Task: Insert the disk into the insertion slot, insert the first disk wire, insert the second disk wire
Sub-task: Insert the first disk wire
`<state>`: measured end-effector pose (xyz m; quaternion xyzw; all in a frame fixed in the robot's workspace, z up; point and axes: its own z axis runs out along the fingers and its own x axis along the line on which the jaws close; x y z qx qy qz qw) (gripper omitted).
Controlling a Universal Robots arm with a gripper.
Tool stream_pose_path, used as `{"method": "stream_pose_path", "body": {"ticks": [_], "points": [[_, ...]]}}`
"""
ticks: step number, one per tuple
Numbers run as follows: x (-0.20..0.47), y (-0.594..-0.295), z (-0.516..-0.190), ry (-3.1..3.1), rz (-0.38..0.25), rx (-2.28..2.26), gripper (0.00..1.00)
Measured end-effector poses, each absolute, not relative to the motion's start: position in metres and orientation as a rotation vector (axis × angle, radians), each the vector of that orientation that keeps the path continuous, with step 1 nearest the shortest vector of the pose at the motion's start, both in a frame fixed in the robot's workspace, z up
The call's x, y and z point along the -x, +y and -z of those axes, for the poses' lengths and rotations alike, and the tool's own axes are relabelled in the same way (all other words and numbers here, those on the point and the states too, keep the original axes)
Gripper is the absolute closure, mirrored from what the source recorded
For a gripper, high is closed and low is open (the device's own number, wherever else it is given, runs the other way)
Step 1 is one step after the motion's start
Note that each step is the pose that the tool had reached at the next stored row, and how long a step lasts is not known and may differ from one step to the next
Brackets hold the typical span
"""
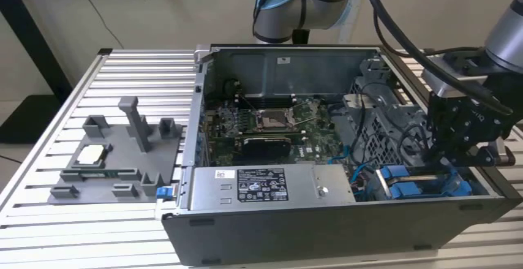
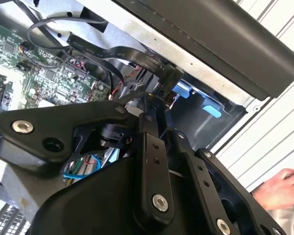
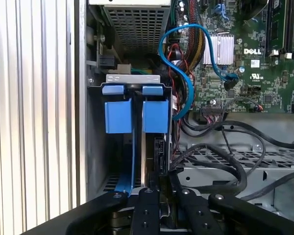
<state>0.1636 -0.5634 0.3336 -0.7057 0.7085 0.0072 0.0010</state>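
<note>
The disk, in its blue carrier, sits inside the insertion slot at the case's front corner on the exterior view's right. My gripper hangs straight over the disk's end. Its fingers are drawn close together on a dark wire connector that lies against the disk's side. A blue wire loops from beside the slot to a plug on the motherboard.
A grey power-supply box lies along the case front, with the motherboard behind it. Black cables crowd the metal cage next to the slot. A grey fixture tray stands outside the case. A hand rests outside the case wall.
</note>
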Motion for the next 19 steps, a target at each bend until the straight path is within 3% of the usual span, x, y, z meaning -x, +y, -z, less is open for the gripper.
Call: {"method": "stream_pose_path", "body": {"ticks": [3,4,19], "points": [[-0.164,-0.563,-0.334,2.224,-0.025,2.215,0.79],[-0.164,-0.563,-0.335,2.225,-0.026,2.216,0.73],[-0.164,-0.563,-0.364,2.229,-0.02,2.22,0.73]]}}
